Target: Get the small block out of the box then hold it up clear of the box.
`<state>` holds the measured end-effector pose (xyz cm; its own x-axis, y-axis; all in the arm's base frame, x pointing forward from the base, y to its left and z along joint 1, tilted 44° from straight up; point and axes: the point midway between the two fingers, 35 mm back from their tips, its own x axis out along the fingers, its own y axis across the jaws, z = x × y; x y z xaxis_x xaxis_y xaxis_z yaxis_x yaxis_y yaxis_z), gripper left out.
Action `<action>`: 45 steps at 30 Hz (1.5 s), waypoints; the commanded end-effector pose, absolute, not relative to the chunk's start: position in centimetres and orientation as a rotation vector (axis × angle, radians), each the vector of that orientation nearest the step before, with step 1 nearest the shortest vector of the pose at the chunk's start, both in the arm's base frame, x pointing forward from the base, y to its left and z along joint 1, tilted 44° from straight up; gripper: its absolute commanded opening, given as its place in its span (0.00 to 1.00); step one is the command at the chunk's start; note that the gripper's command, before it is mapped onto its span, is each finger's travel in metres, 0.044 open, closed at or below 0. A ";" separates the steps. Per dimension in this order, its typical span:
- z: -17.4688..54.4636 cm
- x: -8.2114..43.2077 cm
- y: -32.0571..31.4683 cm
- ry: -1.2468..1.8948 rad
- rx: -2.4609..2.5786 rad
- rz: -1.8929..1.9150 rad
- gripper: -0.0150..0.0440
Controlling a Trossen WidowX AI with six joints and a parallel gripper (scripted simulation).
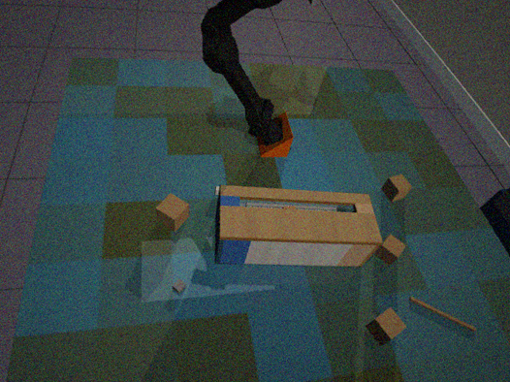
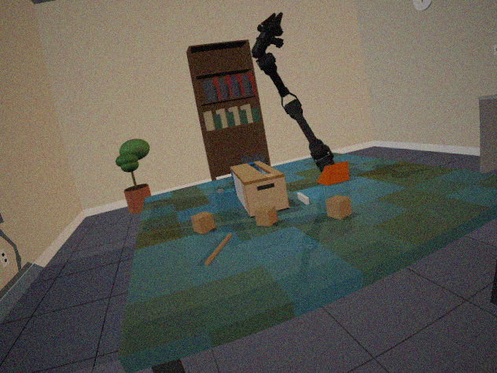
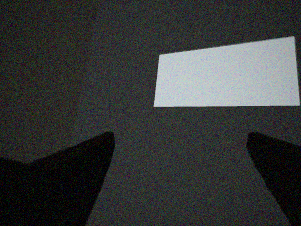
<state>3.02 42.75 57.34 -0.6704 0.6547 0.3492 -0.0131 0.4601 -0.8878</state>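
Note:
The box [image 1: 290, 221] [image 2: 264, 192] is wooden with white and blue panels on a long side and a slot in its top. No block can be made out through the slot. A small pinkish block [image 1: 178, 286] [image 2: 219, 190] lies on the table, outside the box, beyond its blue end and toward the top camera. My gripper [image 2: 277, 16] [image 3: 179, 139] is open and empty, raised high above the table and far from box and block, with its fingers pointing up. The wrist view shows only a bright ceiling panel behind the fingers.
Larger wooden cubes stand around the box: one [image 1: 172, 211] near the blue end, three [image 1: 397, 187] [image 1: 390, 249] [image 1: 387, 326] off the other end. A thin stick [image 1: 442, 313] [image 2: 219, 249] lies beyond them. A white bar [image 2: 303, 198] lies beside the box. An orange wedge [image 1: 279, 150] [image 2: 335, 173] is at the arm's base.

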 end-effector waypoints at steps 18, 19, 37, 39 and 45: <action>41.9 21.3 45.6 0.057 -0.071 1.503 0.93; 40.9 22.1 45.2 0.142 -0.038 1.465 0.93; 22.8 30.2 30.5 1.148 0.581 0.231 0.93; 21.3 30.2 28.2 1.183 0.639 0.057 0.93; 17.7 29.1 21.0 1.185 0.785 -0.476 0.93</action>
<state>30.18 27.10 20.48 0.3891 0.3183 -0.8644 0.3627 0.8096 0.4614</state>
